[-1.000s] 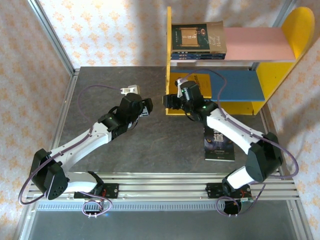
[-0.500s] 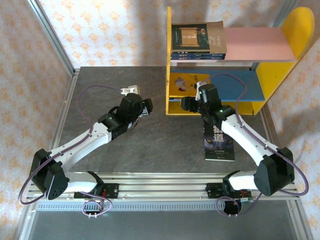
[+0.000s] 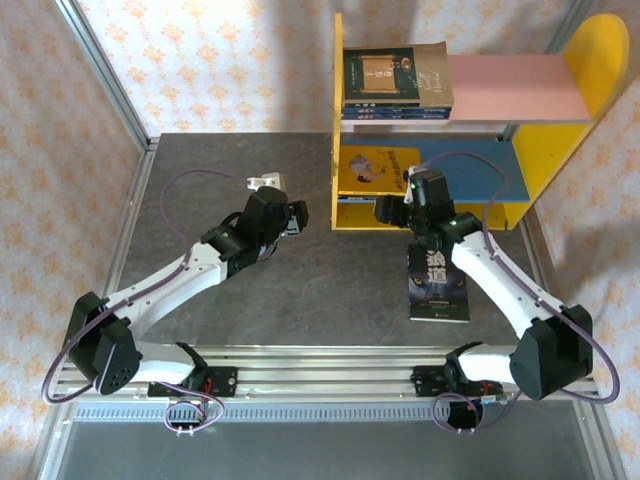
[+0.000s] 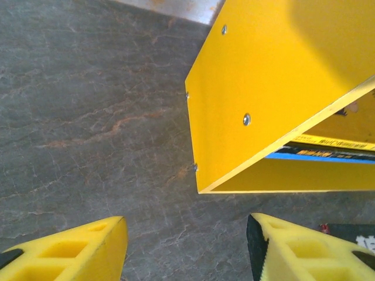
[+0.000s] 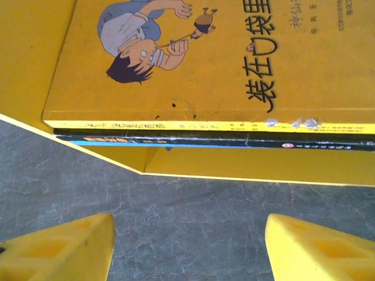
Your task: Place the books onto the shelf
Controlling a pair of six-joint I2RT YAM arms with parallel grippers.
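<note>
The shelf [image 3: 585, 60] stands at the back right, with a pink board above a blue board [image 3: 470, 168]. A stack of books topped by a brown one [image 3: 395, 78] lies on the pink board. A yellow book [image 3: 375, 168] [image 5: 193, 64] rests on a black book [image 5: 205, 141] on the blue board. A dark blue wolf book [image 3: 438, 285] lies flat on the table. My right gripper [image 3: 387, 212] [image 5: 188, 246] hovers open and empty just in front of the lower tier. Left of the shelf's side panel [image 4: 258, 82], my left gripper [image 3: 294, 219] [image 4: 184, 249] is open and holds nothing.
The dark stone tabletop [image 3: 220, 180] is bounded by a metal frame, with patterned walls behind it and to the left. The right arm reaches over the wolf book. The right half of both shelf boards is bare.
My right gripper has drawn back to the right from the shelf's left end, leaving the yellow book on the blue board. The left arm has barely shifted.
</note>
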